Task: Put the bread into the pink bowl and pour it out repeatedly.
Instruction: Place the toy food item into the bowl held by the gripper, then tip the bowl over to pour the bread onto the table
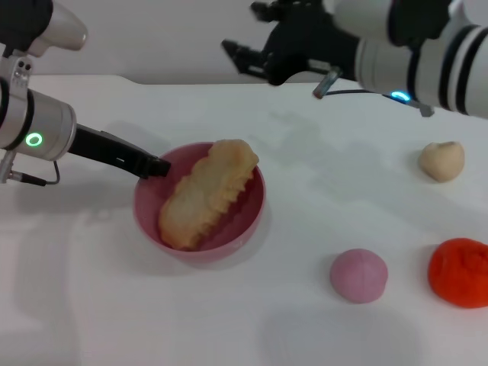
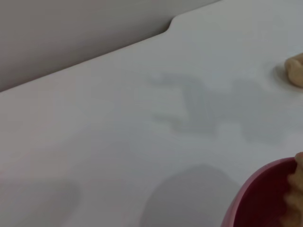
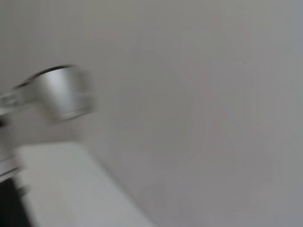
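The pink bowl [image 1: 200,200] is held upright a little above the white table, left of centre. The bread [image 1: 207,192] lies slanted inside it, one end sticking up over the far rim. My left gripper [image 1: 156,166] reaches in from the left and is shut on the bowl's left rim. In the left wrist view only a piece of the pink bowl [image 2: 258,198], an edge of the bread [image 2: 294,196] and part of the beige bun show. My right gripper [image 1: 245,32] hangs open high above the table's far side, holding nothing, well clear of the bowl.
A beige heart-shaped bun [image 1: 441,161] lies at the right, also seen as the bun [image 2: 296,71] from the left wrist. A pinkish-purple ball [image 1: 358,274] and a red-orange lump [image 1: 460,271] sit at the front right. The table's far edge meets a grey wall.
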Robot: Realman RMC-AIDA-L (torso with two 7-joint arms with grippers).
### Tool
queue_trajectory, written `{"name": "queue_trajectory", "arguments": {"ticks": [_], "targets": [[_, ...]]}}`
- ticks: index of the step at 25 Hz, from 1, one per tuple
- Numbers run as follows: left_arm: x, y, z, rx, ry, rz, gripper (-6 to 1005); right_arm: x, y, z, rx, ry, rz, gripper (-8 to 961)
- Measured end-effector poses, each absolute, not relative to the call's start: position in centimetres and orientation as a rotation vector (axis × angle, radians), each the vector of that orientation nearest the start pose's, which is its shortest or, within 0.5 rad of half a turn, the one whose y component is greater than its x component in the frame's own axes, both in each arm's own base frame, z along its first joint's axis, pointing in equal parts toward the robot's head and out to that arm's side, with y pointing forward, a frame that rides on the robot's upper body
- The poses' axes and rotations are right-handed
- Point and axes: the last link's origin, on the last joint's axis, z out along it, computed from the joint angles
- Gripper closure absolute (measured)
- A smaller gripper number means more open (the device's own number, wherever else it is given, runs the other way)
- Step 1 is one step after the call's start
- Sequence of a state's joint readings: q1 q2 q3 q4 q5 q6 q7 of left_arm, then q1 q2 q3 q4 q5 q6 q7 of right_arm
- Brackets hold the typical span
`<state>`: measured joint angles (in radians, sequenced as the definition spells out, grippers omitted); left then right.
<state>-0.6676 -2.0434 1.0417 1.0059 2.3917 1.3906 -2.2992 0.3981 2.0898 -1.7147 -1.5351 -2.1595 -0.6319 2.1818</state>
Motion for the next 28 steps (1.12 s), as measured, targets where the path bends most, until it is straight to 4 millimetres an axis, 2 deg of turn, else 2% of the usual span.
{"name": "queue_trajectory", "arguments": {"ticks": [3,4,5,7,9,10,14,21,28], "targets": [[-21.5,39.1,1.3,-2.59,-1.07,0.062,952,9.6,37.4,-1.5,-2.321,0.244,0.481,347],[-21.4,39.1,1.0,-2.598,-1.058,0.075,952,10.8,37.5,-1.4,-2.286,0.284,0.498,347],[-21.3,39.0,0.7,-2.605,-1.046,0.088,952,10.8,37.5,-1.4,-2.286,0.284,0.498,347],[-20.9,39.0,0.0,-2.622,-1.01,0.12,952,12.1,37.6,-1.2,-2.237,0.319,0.512,347],[-20.5,39.0,-0.7,-2.63,-0.975,0.146,952,14.0,37.8,-1.0,-2.175,0.379,0.514,347],[-20.5,39.0,-0.7,-2.63,-0.975,0.146,952,14.0,37.8,-1.0,-2.175,0.379,0.514,347],[-18.7,39.4,-2.7,-2.635,-0.863,0.199,952,16.1,38.1,-0.8,-2.138,0.433,0.479,347],[-15.4,41.2,-3.8,-2.595,-0.69,0.118,952,18.1,38.2,0.0,-2.07,0.486,0.455,346],[-13.4,41.4,-5.6,-2.581,-0.532,0.071,952,19.0,38.8,2.3,-1.981,0.549,0.506,347]]}}
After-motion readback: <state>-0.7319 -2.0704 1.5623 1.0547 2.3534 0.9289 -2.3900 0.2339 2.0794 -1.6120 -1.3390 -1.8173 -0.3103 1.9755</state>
